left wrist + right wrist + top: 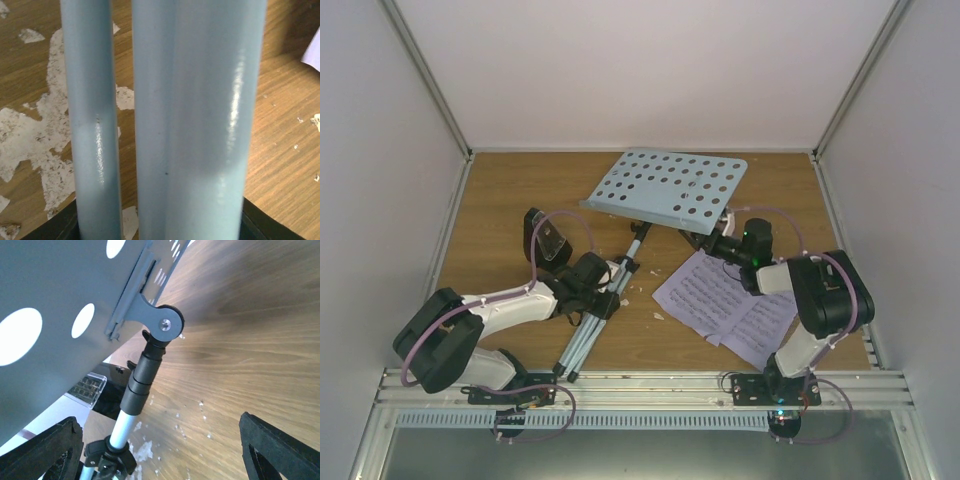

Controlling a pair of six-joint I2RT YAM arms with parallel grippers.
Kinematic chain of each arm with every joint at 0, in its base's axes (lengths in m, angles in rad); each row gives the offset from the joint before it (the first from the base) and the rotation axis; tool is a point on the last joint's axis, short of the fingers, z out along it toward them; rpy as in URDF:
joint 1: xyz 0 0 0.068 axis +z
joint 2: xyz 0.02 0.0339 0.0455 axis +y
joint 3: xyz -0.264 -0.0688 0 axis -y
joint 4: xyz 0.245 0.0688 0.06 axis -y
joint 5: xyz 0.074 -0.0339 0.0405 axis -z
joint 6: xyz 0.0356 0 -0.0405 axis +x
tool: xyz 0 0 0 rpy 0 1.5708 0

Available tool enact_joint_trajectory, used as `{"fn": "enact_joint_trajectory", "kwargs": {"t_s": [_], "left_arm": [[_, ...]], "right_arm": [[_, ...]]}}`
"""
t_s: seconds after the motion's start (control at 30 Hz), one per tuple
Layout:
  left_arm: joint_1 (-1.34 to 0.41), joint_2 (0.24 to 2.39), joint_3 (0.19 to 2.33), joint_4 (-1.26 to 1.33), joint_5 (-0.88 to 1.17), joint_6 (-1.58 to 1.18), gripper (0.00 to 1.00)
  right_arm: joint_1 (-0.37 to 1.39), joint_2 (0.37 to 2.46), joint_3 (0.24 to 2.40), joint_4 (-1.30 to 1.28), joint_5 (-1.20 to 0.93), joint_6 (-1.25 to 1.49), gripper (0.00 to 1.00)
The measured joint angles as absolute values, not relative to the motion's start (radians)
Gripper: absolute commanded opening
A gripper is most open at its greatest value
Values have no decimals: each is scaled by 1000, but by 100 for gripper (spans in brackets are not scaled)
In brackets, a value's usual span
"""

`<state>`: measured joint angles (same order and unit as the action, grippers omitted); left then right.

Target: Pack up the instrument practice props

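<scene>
The light blue music stand lies tipped on the table, its hole-dotted desk [665, 185] raised at the back and its folded legs [585, 335] running toward the front. My left gripper [609, 290] is shut around the legs; in the left wrist view the blue tubes [200, 125] fill the space between its jaws [160, 232]. My right gripper [712, 238] is open and empty under the desk's right edge; in the right wrist view the gripper [160, 450] faces the black-collared pole [137, 382]. The lilac sheet-music pages [725, 305] lie front right. The black metronome [550, 240] stands at the left and shows in the right wrist view [92, 390].
Small white crumbs [658, 316] and pale scuffed patches [35, 130] lie on the wooden table [500, 200]. White walls close in the left, back and right. A metal rail [640, 385] runs along the front edge by the arm bases.
</scene>
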<state>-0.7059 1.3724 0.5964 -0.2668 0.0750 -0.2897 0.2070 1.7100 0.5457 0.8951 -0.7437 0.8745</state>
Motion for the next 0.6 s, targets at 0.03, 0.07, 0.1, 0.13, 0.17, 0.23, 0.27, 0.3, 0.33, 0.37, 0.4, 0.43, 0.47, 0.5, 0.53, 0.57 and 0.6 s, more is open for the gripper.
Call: {"fn": "enact_joint_trajectory", "kwargs": {"t_s": [0.03, 0.07, 0.1, 0.13, 0.17, 0.23, 0.27, 0.3, 0.33, 0.37, 0.4, 0.43, 0.47, 0.5, 0.53, 0.57, 0.6], "left_arm": [[-706, 1372, 597, -266, 76, -287, 0], [-706, 1372, 598, -267, 80, -273, 0], [-706, 1372, 599, -266, 84, -264, 0], [-707, 1372, 601, -267, 88, -250, 0], [-707, 1372, 603, -267, 92, -239, 0], [-709, 1372, 607, -266, 98, -217, 0], [-710, 1372, 609, -265, 104, -204, 0], [-712, 1372, 611, -265, 108, -197, 0], [-715, 1372, 614, -265, 118, -188, 0], [-717, 1372, 616, -265, 126, -177, 0], [-717, 1372, 616, -260, 136, -168, 0], [-717, 1372, 616, -255, 145, -163, 0], [-716, 1372, 616, -249, 157, -158, 0], [-714, 1370, 616, -242, 168, -156, 0], [-710, 1369, 616, -236, 182, -156, 0], [-707, 1365, 616, -230, 195, -157, 0], [-704, 1360, 616, -227, 207, -161, 0]], "right_arm": [[194, 1694, 529, 888, -745, 868, 88], [181, 1678, 516, 879, -746, 861, 88], [167, 1660, 503, 867, -745, 851, 89], [154, 1641, 493, 852, -745, 840, 89], [136, 1614, 481, 828, -744, 826, 90], [99, 1562, 461, 783, -741, 800, 91], [81, 1537, 453, 763, -739, 789, 91], [61, 1513, 443, 742, -738, 775, 91], [42, 1491, 437, 722, -738, 763, 91], [14, 1464, 429, 692, -736, 746, 92], [-3, 1448, 426, 672, -733, 733, 92], [-21, 1429, 425, 648, -728, 718, 92], [-37, 1412, 424, 628, -721, 702, 92], [-46, 1400, 424, 613, -714, 690, 92], [-55, 1390, 424, 600, -709, 679, 92], [-62, 1382, 424, 589, -705, 668, 92], [-66, 1379, 424, 582, -700, 661, 92]]}}
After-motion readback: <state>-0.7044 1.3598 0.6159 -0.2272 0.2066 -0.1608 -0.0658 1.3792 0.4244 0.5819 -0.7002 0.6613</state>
